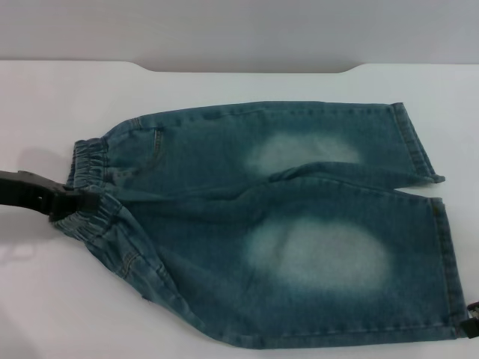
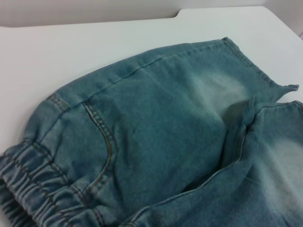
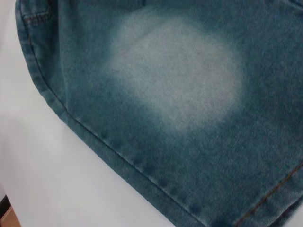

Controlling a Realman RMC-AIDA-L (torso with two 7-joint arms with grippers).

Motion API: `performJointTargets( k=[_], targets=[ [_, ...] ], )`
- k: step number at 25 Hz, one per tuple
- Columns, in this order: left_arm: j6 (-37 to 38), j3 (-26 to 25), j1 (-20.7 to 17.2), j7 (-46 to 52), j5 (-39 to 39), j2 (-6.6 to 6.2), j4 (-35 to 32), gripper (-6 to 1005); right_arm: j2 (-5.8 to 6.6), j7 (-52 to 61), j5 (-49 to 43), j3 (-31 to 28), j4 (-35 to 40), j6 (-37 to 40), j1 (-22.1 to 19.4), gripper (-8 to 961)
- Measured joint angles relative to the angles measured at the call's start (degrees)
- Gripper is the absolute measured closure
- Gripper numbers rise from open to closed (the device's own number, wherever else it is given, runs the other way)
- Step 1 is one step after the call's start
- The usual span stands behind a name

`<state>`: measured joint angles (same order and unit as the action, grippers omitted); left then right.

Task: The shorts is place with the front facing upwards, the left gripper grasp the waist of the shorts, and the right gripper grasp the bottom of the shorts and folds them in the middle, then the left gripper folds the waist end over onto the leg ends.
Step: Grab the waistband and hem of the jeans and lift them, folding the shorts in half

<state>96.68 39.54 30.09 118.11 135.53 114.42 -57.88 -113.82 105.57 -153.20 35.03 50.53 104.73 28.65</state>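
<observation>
The blue-green denim shorts [image 1: 284, 224] lie flat on the white table, pale faded patches facing up. The gathered waist [image 1: 88, 161] is at the left and the two leg hems [image 1: 449, 262] at the right. My left gripper [image 1: 90, 200] reaches in from the left and is shut on the middle of the waist, which bunches around it. The left wrist view shows the waist [image 2: 33, 175] close up, with a curved pocket seam [image 2: 106, 146] beyond it. Only a sliver of my right gripper [image 1: 471, 323] shows, at the near leg's hem corner. The right wrist view looks down on the near leg's faded patch [image 3: 180, 75].
The white table [image 1: 224, 90] runs out around the shorts on every side. Its far edge has a notch against the grey wall [image 1: 247, 30]. Bare tabletop [image 3: 57, 179] lies along the near side seam in the right wrist view.
</observation>
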Motion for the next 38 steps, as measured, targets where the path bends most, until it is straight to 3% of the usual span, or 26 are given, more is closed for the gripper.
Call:
performJointTargets(
  k=[7,23,38],
  targets=[
    [0.00,0.00,0.53,0.05,0.00,-0.01,0.16,960,-0.05,0.50,-0.64,0.07,-0.02,-0.22,0.00,526],
    [0.00,0.09,0.73,-0.24,0.00,-0.04,0.22,959,-1.90,1.03,-2.49,0.22,0.00,-2.02,1.34,528],
    [-0.18,0.09,0.80,-0.43,0.61,0.10,0.40,961,-2.02,1.05,-2.54,0.21,0.52,-0.73,2.14,530]
  ],
)
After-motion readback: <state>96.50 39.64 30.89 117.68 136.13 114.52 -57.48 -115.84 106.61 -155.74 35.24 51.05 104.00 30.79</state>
